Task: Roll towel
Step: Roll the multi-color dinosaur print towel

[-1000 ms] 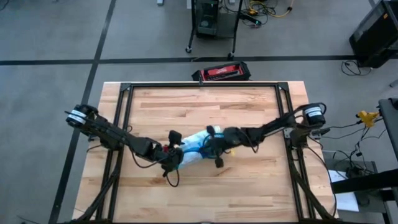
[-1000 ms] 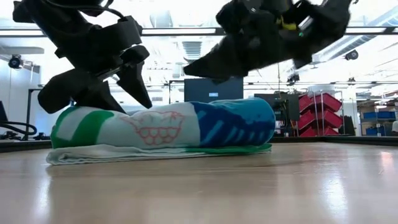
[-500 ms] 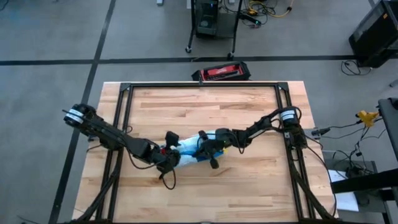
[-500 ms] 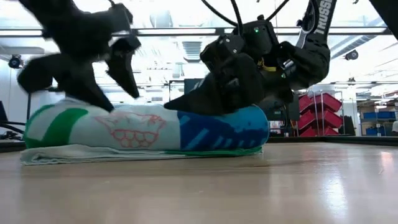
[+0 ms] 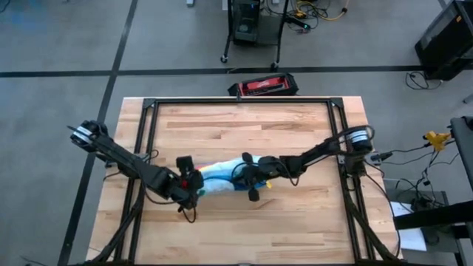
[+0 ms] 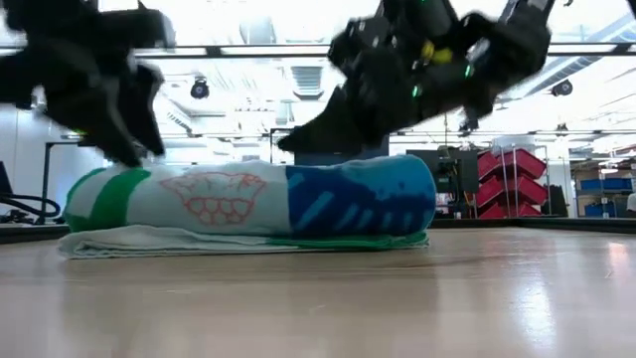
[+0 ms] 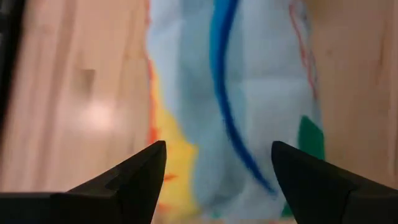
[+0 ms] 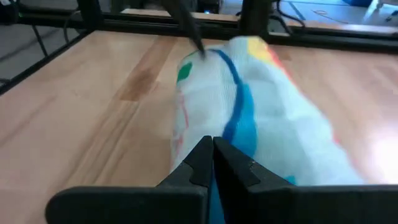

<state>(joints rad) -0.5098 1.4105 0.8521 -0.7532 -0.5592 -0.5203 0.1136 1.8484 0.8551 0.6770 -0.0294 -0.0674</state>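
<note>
towel (image 5: 220,177): already a fat roll, lying on its side mid-desk (image 5: 295,222), long axis running between the two arms; loose flat edge tucked underneath along the desk in the low view (image 6: 248,204)
towel face: pale with blue stripe, red dinosaur outline, green patch at one end, yellow bit on the far side
left gripper (image 5: 188,186): at the roll's left end, fingers (image 7: 134,180) spread wide, straddling air just above the cloth, holding nothing
right gripper (image 5: 250,179): near the roll's middle, reaching in from the right, fingers (image 8: 208,163) pressed together, tips over the top of the roll, nothing pinched between them; whether they touch it I can't tell
contact: low view shows both grippers just above the roll's top
stage, my read: rolling looks basically done, only tidying or releasing left
handling, my read: soft, light, squashy; no stiffness, sags if lifted by one end; terry-like surface gives good friction, not slippery, not fragile
risk, my read: roll springs loose if the free edge isn't kept under it
where to hold, my read: both ends at once, pinching across the full roll thickness, or press down from the top mid-roll to keep it wound
other: red-and-black case (image 5: 263,86) on the floor beyond the desk's far edge, well apart
</note>
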